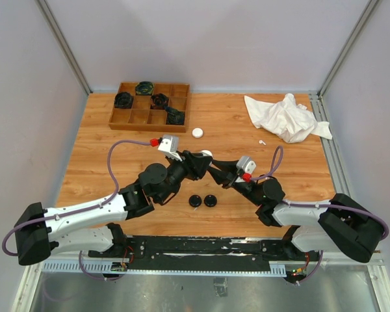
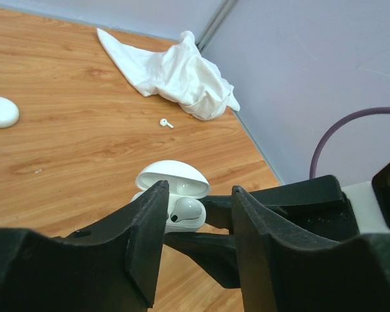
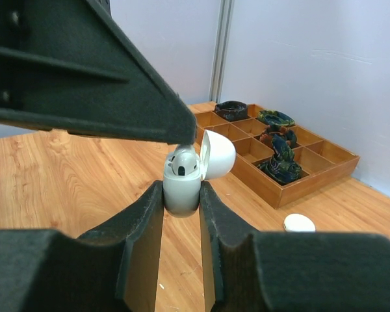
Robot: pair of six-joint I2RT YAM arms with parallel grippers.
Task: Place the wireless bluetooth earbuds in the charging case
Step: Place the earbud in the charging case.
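Note:
My right gripper is shut on a white charging case and holds it upright above the table, its lid open. One white earbud sits in the case; it also shows in the left wrist view. My left gripper is open and empty right by the case, and one of its fingers hangs just over the earbud. In the top view both grippers meet at the case. A second white earbud lies loose on the table near the cloth.
A closed white case lies by a wooden compartment tray that holds dark items at the back left. A crumpled white cloth lies at the back right. Two black round cases sit near the front edge.

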